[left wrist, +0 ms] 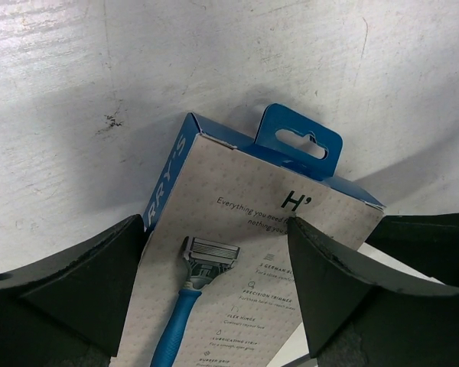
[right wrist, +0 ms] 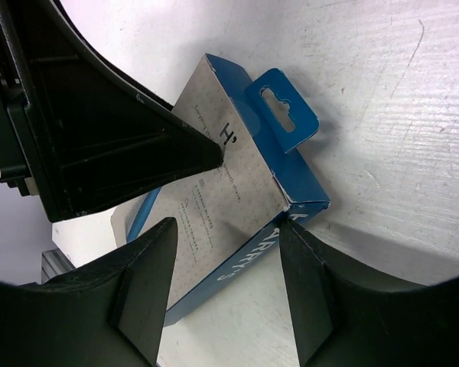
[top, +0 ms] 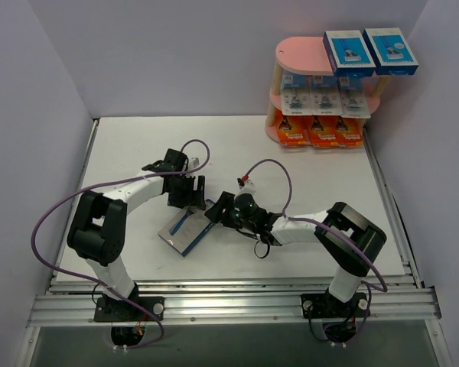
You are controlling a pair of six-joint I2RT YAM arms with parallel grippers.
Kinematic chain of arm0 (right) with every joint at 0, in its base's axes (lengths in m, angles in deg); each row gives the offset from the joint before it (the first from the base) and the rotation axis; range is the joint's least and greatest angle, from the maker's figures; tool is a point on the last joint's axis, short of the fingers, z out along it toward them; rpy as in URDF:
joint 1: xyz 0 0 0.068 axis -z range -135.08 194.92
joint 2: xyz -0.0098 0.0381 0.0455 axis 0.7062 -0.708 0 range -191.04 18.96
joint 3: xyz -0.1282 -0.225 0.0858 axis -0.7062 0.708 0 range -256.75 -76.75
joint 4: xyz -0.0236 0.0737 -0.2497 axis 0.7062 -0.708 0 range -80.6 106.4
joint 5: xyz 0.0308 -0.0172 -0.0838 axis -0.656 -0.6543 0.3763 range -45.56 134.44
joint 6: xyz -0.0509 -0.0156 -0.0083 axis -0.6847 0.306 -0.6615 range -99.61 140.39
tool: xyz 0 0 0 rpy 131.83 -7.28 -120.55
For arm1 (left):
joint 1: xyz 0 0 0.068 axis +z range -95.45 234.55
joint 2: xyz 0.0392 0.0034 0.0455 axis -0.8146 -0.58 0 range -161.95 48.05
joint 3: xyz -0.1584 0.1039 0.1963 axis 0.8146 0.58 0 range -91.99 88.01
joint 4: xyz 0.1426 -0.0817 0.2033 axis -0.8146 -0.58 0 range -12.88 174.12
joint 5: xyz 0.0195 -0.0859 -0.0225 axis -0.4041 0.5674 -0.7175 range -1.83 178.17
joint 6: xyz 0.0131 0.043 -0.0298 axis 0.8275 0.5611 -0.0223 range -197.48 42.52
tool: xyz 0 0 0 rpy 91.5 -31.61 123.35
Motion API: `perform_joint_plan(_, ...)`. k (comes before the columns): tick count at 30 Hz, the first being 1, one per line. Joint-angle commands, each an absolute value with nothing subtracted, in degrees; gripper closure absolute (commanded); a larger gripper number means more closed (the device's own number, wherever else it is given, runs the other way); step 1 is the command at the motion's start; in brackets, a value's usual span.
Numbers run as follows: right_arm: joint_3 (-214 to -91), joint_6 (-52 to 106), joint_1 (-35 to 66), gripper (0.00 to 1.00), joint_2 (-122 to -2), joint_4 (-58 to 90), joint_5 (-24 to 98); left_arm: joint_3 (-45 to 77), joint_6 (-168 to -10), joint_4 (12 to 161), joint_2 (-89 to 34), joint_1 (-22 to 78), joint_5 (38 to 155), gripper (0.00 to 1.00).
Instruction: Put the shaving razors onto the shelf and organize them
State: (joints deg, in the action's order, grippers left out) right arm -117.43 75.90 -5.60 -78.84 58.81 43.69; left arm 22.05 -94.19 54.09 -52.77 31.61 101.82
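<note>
One blue-grey razor box (top: 185, 229) lies on the white table between both arms. In the left wrist view this box (left wrist: 237, 229) sits between the wide-apart fingers of my left gripper (left wrist: 214, 222), and one finger (right wrist: 176, 145) rests on its printed face. My right gripper (right wrist: 228, 223) is partly closed and straddles the box's blue long side (right wrist: 245, 260), with one fingertip (right wrist: 294, 229) at the box corner. The pink shelf (top: 298, 50) stands at the back right. It holds two blue boxes (top: 348, 50) on top, blister cards (top: 321, 95) on the middle tier and orange boxes (top: 321, 131) at the bottom.
White walls close in the table on the left, back and right. A metal rail (top: 229, 302) runs along the near edge by the arm bases. Purple cables (top: 275, 172) loop above both arms. The left half of the shelf's top board is bare.
</note>
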Motion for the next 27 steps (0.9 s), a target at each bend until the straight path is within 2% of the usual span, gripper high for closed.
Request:
perform_joint_plan(1,-123.4,76.6,-6.1,0.5,-77.2,71.6,40.8,21.7,-95.6,56.5,-50.7,29.4,113.0,0.17)
perform_joint_plan(22,-129.1,76.1,-6.8,0.5,-78.3,76.0,37.1,21.0,-94.3,57.0,-50.8,29.8,119.0,0.16)
perform_joint_plan(23,-129.8,76.4,-7.0,0.5,-78.6,76.3,36.6,20.9,-94.3,57.0,-50.7,29.9,119.3,0.03)
perform_joint_plan(27,-130.6,76.6,-7.1,0.5,-79.3,76.6,36.1,21.1,-94.2,56.9,-49.9,30.4,119.1,0.06)
